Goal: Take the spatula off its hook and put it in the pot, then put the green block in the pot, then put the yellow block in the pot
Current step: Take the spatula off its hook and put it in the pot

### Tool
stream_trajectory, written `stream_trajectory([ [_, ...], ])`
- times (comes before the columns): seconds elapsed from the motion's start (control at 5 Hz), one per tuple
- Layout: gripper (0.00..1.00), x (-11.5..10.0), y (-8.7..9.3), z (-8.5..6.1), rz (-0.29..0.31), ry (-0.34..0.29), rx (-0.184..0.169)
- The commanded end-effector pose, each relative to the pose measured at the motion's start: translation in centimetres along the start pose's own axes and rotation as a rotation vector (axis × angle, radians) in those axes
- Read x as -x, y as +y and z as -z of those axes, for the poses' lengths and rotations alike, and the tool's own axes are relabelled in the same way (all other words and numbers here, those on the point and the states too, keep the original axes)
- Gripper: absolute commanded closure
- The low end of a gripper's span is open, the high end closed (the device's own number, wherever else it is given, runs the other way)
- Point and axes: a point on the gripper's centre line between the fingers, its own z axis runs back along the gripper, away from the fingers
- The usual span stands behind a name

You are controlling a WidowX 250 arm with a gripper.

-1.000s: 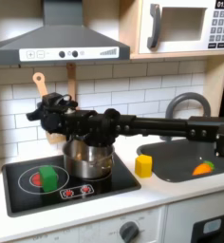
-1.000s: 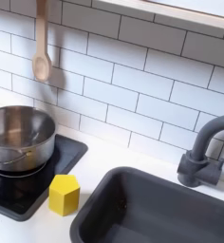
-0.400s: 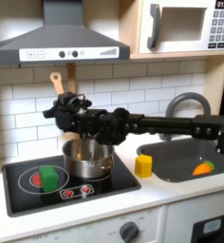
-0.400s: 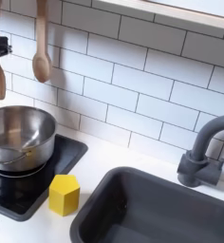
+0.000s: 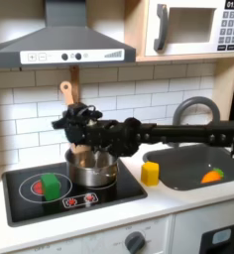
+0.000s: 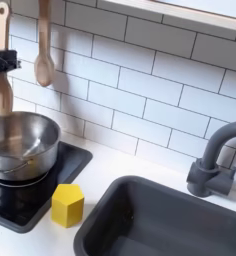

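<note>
Sitting nearest the camera in the first exterior view, the white counter front carries a round knob (image 5: pixel 135 240). Behind it the black stovetop (image 5: pixel 30 206) bears red burner rings and small red control marks; no wording on them can be read. The green block (image 5: pixel 52 184) rests on the burner at the first exterior view's left, well apart from the pot.

The pot (image 5: pixel 92 167) stands on the stovetop's other burner; in the second exterior view its shiny rim (image 6: pixel 35 122) is open to the camera. The yellow block (image 5: pixel 150 174) sits on the counter just beside the stovetop, between the pot and the dark sink (image 5: pixel 188 165), and in the second exterior view it (image 6: pixel 68 204) lies near the sink's edge. A small orange piece (image 5: pixel 211 176) lies in the sink. A grey faucet (image 6: pixel 215 160) arches over the basin.

The black arm reaches from the first exterior view's right, and the gripper (image 5: pixel 76 121) hangs above the pot with its fingers clamped on the spatula (image 5: pixel 69 109), held upright. In the second exterior view the spatula's slotted head (image 6: pixel 0 92) hangs just over the pot, its handle rising through the gripper (image 6: pixel 2 60). A wooden spoon (image 6: pixel 44 50) hangs on the tiled wall just behind.

Farthest up, the microwave (image 5: pixel 188 26) display reads "01:30".
</note>
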Motion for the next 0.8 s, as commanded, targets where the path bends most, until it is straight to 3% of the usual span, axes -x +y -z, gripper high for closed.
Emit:
stream_trajectory([
  [0.0, 1.00, 1.8, -0.7, -0.5, -0.004, 0.027, 0.009],
  [0.2, 1.00, 2.4, -1.3, -0.8, 0.006, 0.027, 0.021],
  [0.6, 1.00, 3.8, -1.4, -0.5, 0.009, 0.032, 0.011],
])
